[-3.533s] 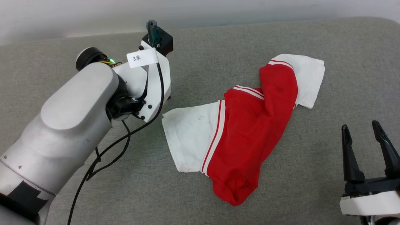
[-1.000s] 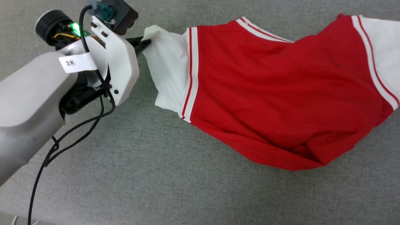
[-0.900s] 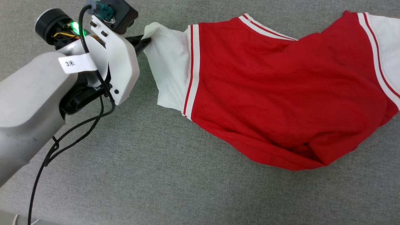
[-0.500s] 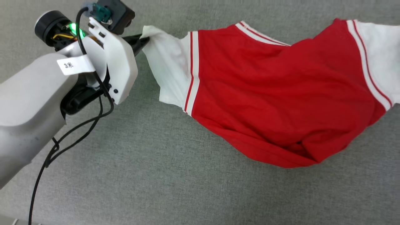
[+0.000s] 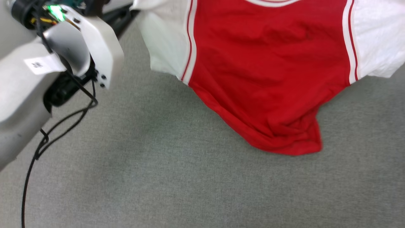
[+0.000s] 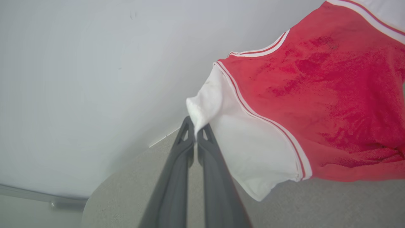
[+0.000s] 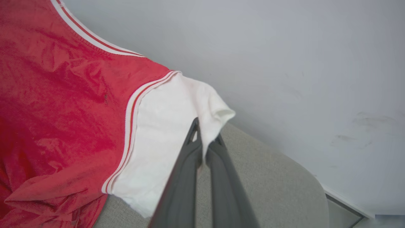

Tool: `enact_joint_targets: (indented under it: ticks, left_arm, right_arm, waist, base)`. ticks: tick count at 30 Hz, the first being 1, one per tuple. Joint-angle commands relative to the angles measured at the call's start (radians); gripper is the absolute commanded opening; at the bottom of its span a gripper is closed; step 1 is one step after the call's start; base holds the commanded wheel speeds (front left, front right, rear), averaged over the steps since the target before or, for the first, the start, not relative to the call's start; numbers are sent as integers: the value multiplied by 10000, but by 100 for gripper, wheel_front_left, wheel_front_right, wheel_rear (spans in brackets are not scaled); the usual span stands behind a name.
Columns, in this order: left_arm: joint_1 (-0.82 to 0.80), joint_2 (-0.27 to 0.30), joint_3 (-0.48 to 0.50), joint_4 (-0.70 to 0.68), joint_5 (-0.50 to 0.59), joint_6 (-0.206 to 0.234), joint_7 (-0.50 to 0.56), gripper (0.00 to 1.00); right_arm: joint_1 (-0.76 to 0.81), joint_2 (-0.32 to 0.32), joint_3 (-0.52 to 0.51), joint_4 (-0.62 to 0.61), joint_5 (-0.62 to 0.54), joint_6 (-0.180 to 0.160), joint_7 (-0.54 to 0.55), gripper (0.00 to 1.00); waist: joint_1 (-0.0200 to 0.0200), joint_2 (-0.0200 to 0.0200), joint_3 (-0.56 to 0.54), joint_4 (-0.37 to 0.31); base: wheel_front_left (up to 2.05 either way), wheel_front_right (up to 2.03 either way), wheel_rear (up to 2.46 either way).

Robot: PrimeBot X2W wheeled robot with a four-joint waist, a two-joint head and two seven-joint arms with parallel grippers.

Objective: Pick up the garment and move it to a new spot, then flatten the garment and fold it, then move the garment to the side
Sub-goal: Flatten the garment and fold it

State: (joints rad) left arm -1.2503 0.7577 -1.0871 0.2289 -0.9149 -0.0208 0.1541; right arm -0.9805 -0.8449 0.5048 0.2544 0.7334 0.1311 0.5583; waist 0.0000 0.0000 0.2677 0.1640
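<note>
Garment (image 5: pixel 265 79) hangs stretched between my claws, left claw (image 6: pixel 196 129) pinched tight on one white sleeve tip and right claw (image 7: pixel 205 140) on the other, bottom hem seemingly resting on the table (image 5: pixel 158 177), which I guess spreads it out for laying flat.

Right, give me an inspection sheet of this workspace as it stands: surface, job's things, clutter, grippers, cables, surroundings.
Surface: grey fabric-covered table, bare where visible.
Job's things: red sports jersey with white sleeve panels, lifted and spread between the two arms. Its lower hem is bunched, and I cannot tell whether it touches the table.
Clutter: nothing seen.
Grippers: left gripper shut on one white sleeve corner; right gripper shut on the other sleeve's edge.
Cables: black cable loops down from the left arm, clear of the jersey.
Surroundings: pale grey wall behind the table's rounded edge.
</note>
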Motion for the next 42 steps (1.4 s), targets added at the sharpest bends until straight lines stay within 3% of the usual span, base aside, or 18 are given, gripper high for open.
enact_joint_targets:
  ticks: [1,7,14,21,32,38,42]
  left_arm:
    - [-153,47,96,-22,52,87,-70,0]
    - [-859,-65,524,-181,164,284,-319,0]
    - [-2119,-527,932,322,366,264,-365,0]
    - [-3867,-1214,1371,1664,720,65,-719,0]
    - [-6312,-1911,2041,3742,1176,-207,-1889,0]
    - [-6776,-2140,2215,4576,1119,-400,-2447,0]
    - [-6300,-2286,2027,5143,1094,-580,-2704,0]
  right_arm:
    - [56,-70,21,-64,36,-7,-112,0]
    - [-408,-317,-81,-724,29,-7,-672,0]
    - [-1810,75,61,-629,-698,-7,-711,0]
    - [-4213,843,412,594,-1837,-7,-921,0]
    - [-7938,2036,1013,3048,-3133,-7,-2147,0]
    - [-8952,2655,1471,4259,-3183,-7,-2821,0]
    - [-8720,2917,1995,4943,-2945,-7,-3352,0]
  waist:
    - [0,0,-504,-223]
    - [0,0,-896,-428]
    - [0,0,-477,-634]
    - [0,0,651,-711]
    - [0,0,1912,-749]
    - [0,0,2090,-786]
    - [0,0,2072,-835]
  base:
    - [0,0,0]
    - [0,0,0]
    - [0,0,0]
    - [0,0,0]
    - [0,0,0]
    - [0,0,0]
    - [0,0,0]
